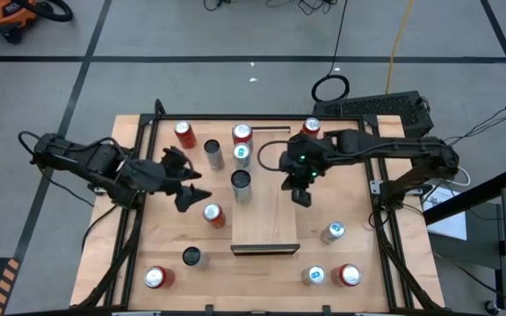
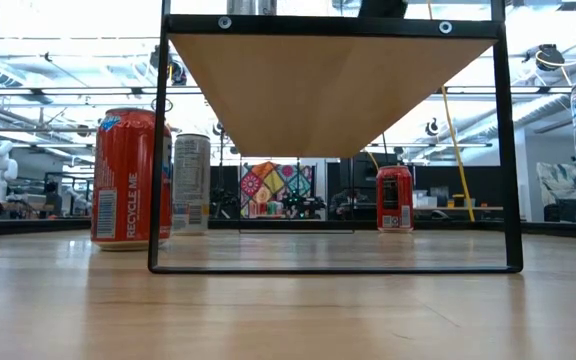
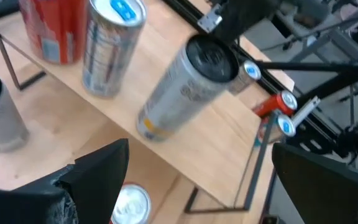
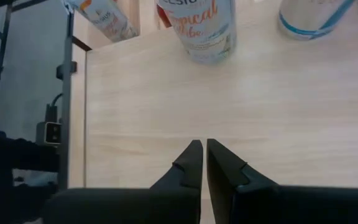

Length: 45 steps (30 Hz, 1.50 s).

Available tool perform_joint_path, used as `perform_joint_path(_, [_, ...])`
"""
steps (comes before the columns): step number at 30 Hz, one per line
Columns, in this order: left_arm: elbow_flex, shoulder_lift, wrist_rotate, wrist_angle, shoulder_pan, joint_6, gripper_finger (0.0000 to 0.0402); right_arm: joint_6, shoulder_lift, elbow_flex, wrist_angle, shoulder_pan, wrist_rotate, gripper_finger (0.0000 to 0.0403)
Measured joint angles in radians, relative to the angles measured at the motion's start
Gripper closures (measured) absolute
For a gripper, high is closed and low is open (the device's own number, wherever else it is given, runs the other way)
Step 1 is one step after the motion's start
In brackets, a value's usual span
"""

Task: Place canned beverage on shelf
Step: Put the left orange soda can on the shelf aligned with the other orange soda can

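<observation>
Hovering: left gripper (image 1: 194,186) released beside shelf (image 1: 266,206); right gripper (image 1: 300,195) clenched above it.

Looks like robot lab or big workshop. Wooden table (image 1: 169,241) with black metal frame stands on grey floor (image 1: 191,79) marked with dark tape lines. Two robot arms bolted at table sides. Cables (image 1: 332,83) trail across floor. Orange shop vacuum (image 1: 7,13) sits in corner. Keyboard (image 1: 385,107) lies behind table. Level view shows wide open hall: rows of bright ceiling lights (image 2: 58,75), long workbenches, colourful poster (image 2: 276,188) on back wall. Many drink cans set out, like test setup.
</observation>
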State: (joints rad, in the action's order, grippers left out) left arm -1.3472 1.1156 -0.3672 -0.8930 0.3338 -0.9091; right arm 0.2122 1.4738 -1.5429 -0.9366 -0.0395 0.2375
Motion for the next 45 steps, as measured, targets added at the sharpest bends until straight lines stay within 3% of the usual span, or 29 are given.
perform_joint_path(15, [0.037, 0.011, -0.001, -0.121, 0.066, -0.009, 0.0004, 0.012, -0.103, 0.0, -0.052, 0.0, -0.004, 0.0403])
perform_joint_path(19, [0.072, 0.053, 0.102, -0.235, 0.066, -0.06, 0.0004, 0.016, -0.104, 0.0, -0.053, 0.0, -0.005, 0.0403])
perform_joint_path(23, [0.106, 0.096, 0.176, -0.241, 0.071, -0.101, 0.0004, 0.016, -0.104, 0.0, -0.056, 0.0, -0.005, 0.0403])
perform_joint_path(31, [0.109, 0.17, 0.179, -0.234, 0.094, -0.104, 0.0002, 0.012, -0.104, 0.0, -0.082, 0.0, -0.005, 0.0403])
perform_joint_path(45, [0.128, 0.183, 0.195, -0.244, 0.074, 0.002, 0.0002, -0.002, -0.104, 0.0, -0.15, 0.0, -0.003, 0.0403])
